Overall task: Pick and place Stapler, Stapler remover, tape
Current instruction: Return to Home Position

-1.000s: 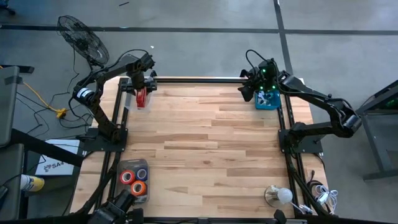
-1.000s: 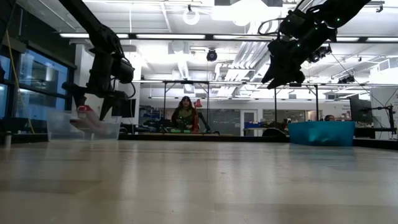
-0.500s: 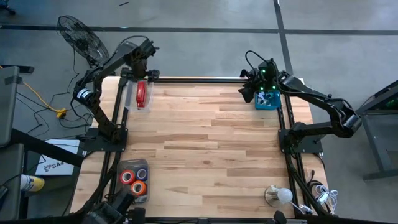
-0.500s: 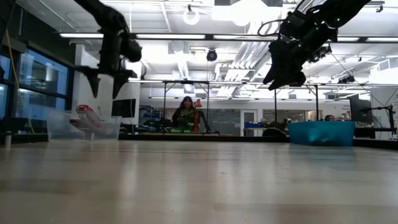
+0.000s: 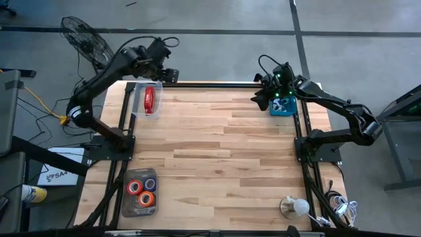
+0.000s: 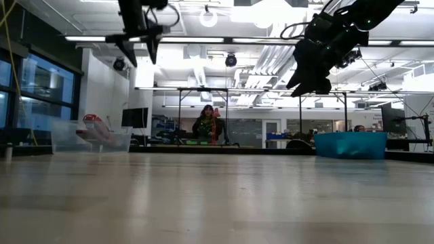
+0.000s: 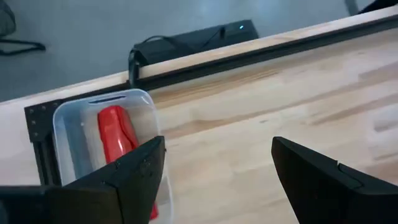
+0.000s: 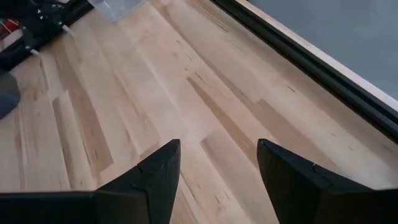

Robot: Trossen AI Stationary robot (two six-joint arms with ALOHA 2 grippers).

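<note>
The red stapler [image 5: 149, 99] lies tilted in a clear bin [image 5: 142, 107], one end propped up, at the table's far left corner; it also shows in the left wrist view as the stapler [image 7: 115, 133] and in the low view as the stapler [image 6: 91, 121]. My left gripper [image 5: 162, 70] [image 6: 139, 46] [image 7: 217, 180] hangs open, high above the table just past the bin. The tape rolls [image 5: 141, 191] sit in a dark tray at the near left. My right gripper [image 5: 261, 99] [image 6: 308, 85] [image 8: 217, 174] is open, in the air beside the blue bin [image 5: 283, 105].
The blue bin [image 6: 349, 144] at the far right corner holds pale pieces. A lamp with a round bulb [image 5: 296, 207] stands at the near right corner. A black rail [image 7: 249, 53] runs along the far edge. A person [image 6: 205, 125] sits in the room behind. Bare wood spans the table's middle.
My left gripper has risen from inside the clear bin to high above it and moved toward the far edge and a little rightward. The stapler has stayed lying in the bin.
</note>
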